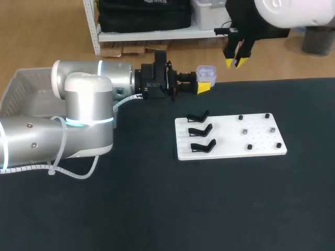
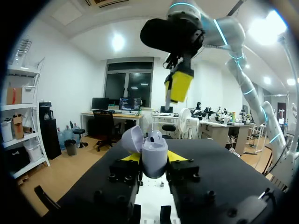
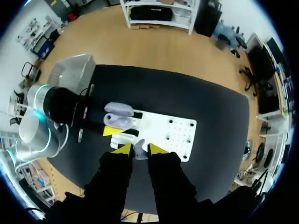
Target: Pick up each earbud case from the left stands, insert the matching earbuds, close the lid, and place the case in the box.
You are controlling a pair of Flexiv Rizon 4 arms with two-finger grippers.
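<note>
1. Lavender earbud case (image 1: 206, 73) is what my left jaws have hold of: the two yellow tips press its body from either side, only as far apart as the case is wide. Its lid (image 2: 132, 139) is swung open.
2. From the head view, my left arm (image 1: 84, 104) lies in from the left and carries the case near the far edge of the black worktop (image 1: 157, 209), well apart from the stands.
3. From the left wrist view, a pale rounded shape shows in the case's mouth; I cannot tell what it is.
4. My right jaws hang above and just beyond the case, on my right arm (image 1: 282, 13), which comes in from the far right corner. The tips are almost together and pinch a small pale earbud (image 3: 139, 150) from two sides.
5. On the worktop lies a white board (image 1: 230, 149). Three black stands (image 1: 200, 129) sit in a column on its left part, and small dark pegs (image 1: 249, 147) dot its right part.
6. Two grey bits (image 1: 244, 131) sit among the pegs, too small to identify.
7. At the far left is the clear box (image 1: 23, 89), partly hidden behind my left arm.
</note>
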